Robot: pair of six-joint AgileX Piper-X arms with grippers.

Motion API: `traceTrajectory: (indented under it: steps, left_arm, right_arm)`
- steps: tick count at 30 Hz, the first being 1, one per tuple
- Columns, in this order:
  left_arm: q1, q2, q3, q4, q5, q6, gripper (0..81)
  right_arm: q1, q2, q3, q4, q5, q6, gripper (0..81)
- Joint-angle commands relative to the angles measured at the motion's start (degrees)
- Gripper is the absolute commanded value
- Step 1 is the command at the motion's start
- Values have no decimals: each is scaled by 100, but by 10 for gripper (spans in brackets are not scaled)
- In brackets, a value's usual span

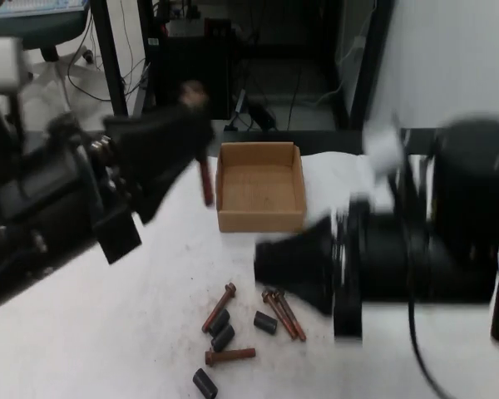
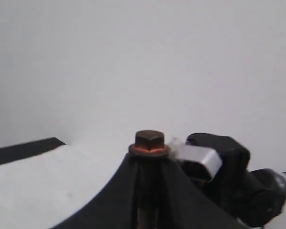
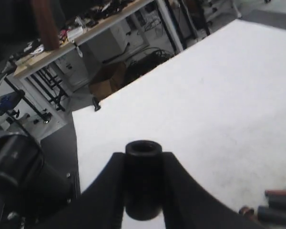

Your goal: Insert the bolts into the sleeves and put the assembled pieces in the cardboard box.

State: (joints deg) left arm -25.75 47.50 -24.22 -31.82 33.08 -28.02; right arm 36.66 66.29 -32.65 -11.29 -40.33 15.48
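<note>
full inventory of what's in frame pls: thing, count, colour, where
cardboard box: 1, brown, far middle of the bench, open top
loose bolts: 4, copper, lying on the bench nearer than the box, two of them side by side
loose sleeves: 4, black, lying among the loose bolts
held bolt: 1, copper, in the left pincer, head past the fingertips
held sleeve: 1, black, in the right pincer, open end outward
bench: 1, white top
left pincer: black, shut on the held bolt, just left of the box in the high view
right pincer: black, shut on the held sleeve
</note>
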Motion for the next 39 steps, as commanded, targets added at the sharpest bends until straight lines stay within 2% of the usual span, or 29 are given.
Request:
traceTrajectory:
  steps: [1, 6, 10, 15, 18, 21, 24, 30, 39]
  left_arm:
    - [14, 678, -43, -1199, 1431, -1136, 4]
    - [14, 1065, -43, -1883, 1577, -1969, 4]
    - [14, 1091, -43, -1911, 1570, -1981, 4]
    - [14, 1091, -43, -1901, 1546, -1244, 4]
    - [14, 1091, -43, -1901, 1389, -940, 4]
    - [14, 1091, -43, -1901, 941, -619, 4]
    - [4, 1091, -43, -1901, 648, -402, 4]
    - [-18, 1095, -43, -1901, 658, -403, 4]
    - [-186, 1107, -43, -1799, 989, -280, 4]
  right_arm:
    - [232, -52, 326, -181, -18, -229, 8]
    - [404, -52, 389, -430, 1030, -829, 8]
    - [407, -52, 389, -1368, 1464, -954, 8]
    - [407, -52, 389, -2282, 1470, -953, 8]
    - [407, -52, 376, -2329, 1407, -953, 8]
    - [428, -52, 376, -2164, 1009, -953, 8]
    - [558, -52, 376, -1916, 1005, -953, 8]
    - [823, -39, 376, -1743, 1295, -1166, 8]
    - [856, -39, 376, -1759, 1489, -1166, 8]
